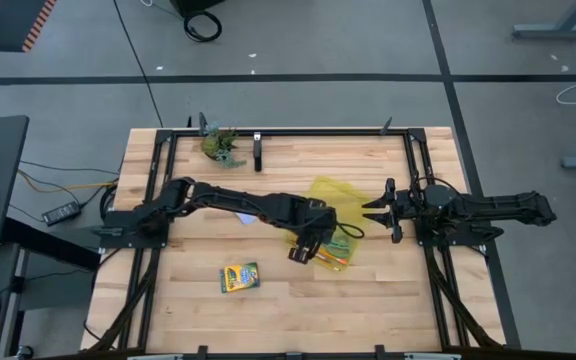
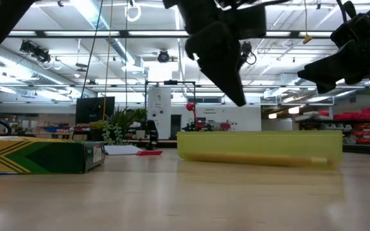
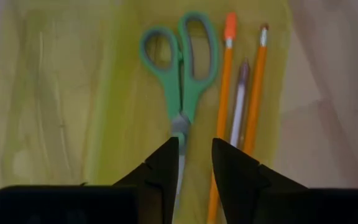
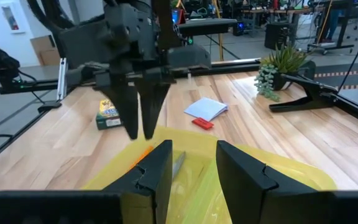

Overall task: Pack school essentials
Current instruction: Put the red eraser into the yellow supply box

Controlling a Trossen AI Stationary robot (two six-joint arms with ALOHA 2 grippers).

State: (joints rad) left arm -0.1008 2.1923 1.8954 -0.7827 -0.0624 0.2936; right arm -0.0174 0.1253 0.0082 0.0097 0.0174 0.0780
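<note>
The translucent yellow pouch (image 1: pixel 330 192) lies flat at mid-table. Green-handled scissors (image 3: pixel 180 59), two orange pencils (image 3: pixel 227 81) and a pale pen (image 3: pixel 238 99) lie side by side on or in it; which, I cannot tell. My left gripper (image 3: pixel 194 152) hangs above them, pointing down, with its fingers a narrow gap apart and clear of the pouch (image 2: pixel 262 147) in the low view. My right gripper (image 4: pixel 194 155) is open and level over the pouch's right end. The yellow-green crayon box (image 1: pixel 239 277) lies flat near the front. The white-and-blue pad (image 4: pixel 206 108) lies to the left of the pouch.
A small red item (image 4: pixel 202 123) lies beside the pad. The green leafy figure (image 1: pixel 220 146) and a black clamp (image 1: pixel 258 150) stand at the far edge. A black frame rail (image 1: pixel 288 131) borders the table. Bare wood lies in front of the pouch and around the crayon box.
</note>
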